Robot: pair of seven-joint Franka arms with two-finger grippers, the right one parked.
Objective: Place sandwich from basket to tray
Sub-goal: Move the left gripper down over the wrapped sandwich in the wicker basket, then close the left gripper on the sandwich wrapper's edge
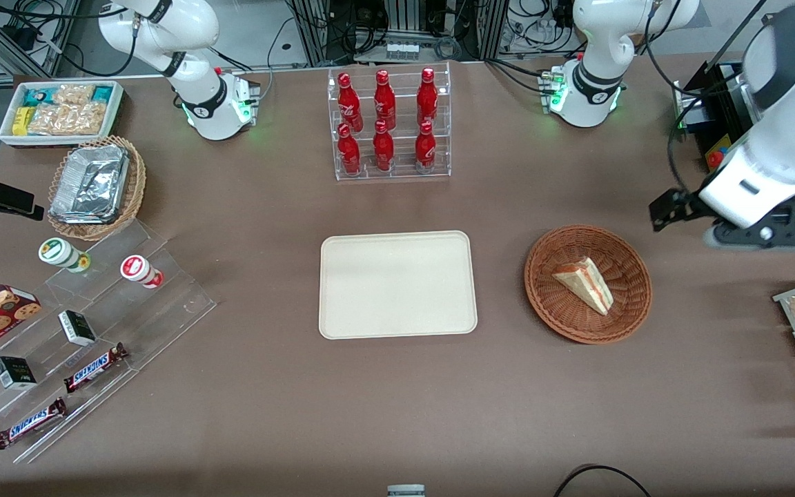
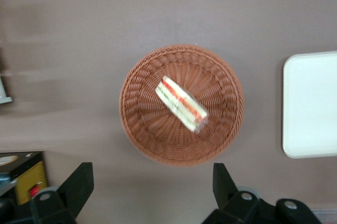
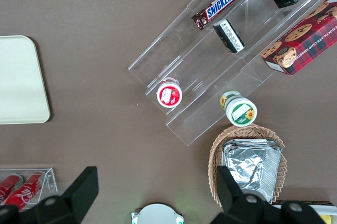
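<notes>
Now: triangular white-bread sandwich [image 1: 584, 282] w/ orange-green filling lies in round reddish-brown wicker basket [image 1: 629, 264], beside flat cream rectangular tray [image 1: 397, 284]. Left gripper [image 2: 152, 184] high above basket, fingers [image 2: 79, 184] apart, holding nothing.

Left arm raised, wrist pointing down; gripper [image 2: 152, 182] apparently spread wide, holding nothing.

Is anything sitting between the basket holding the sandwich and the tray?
No. The front view shows only bare table between basket and tray; the gripper hangs open above.
</notes>
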